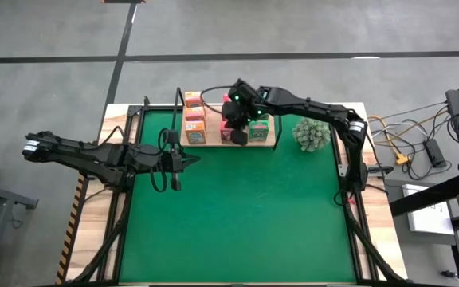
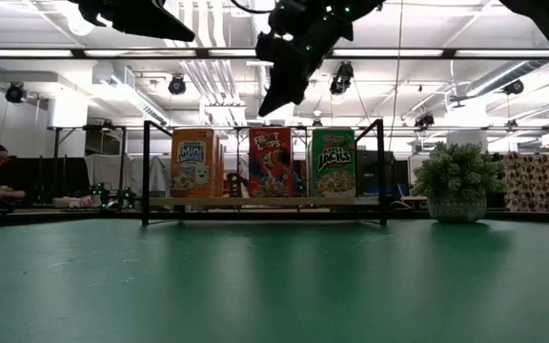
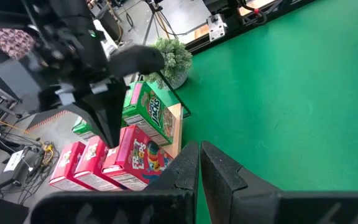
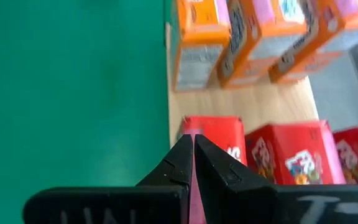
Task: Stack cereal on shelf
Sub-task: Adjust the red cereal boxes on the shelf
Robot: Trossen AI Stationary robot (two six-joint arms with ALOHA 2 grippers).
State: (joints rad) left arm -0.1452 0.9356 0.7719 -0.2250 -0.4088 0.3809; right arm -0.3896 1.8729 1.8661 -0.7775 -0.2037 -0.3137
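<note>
R fingers (image 1: pixel 231 119) shut, empty, over shelf (image 1: pixel 213 140) cereal (image 1: pixel 194 123); plant (image 1: pixel 311 134) beside; L fingers (image 1: pixel 174 159) shut.

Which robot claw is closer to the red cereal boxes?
The right claw: it hangs just above the red boxes on the shelf. The left claw waits off over the green mat.

Orange boxes (image 1: pixel 194 121), red-pink boxes (image 4: pixel 291 152) and green boxes (image 3: pixel 149 112) on a pale wooden shelf (image 4: pixel 241 102), green mat (image 1: pixel 237 215).
</note>
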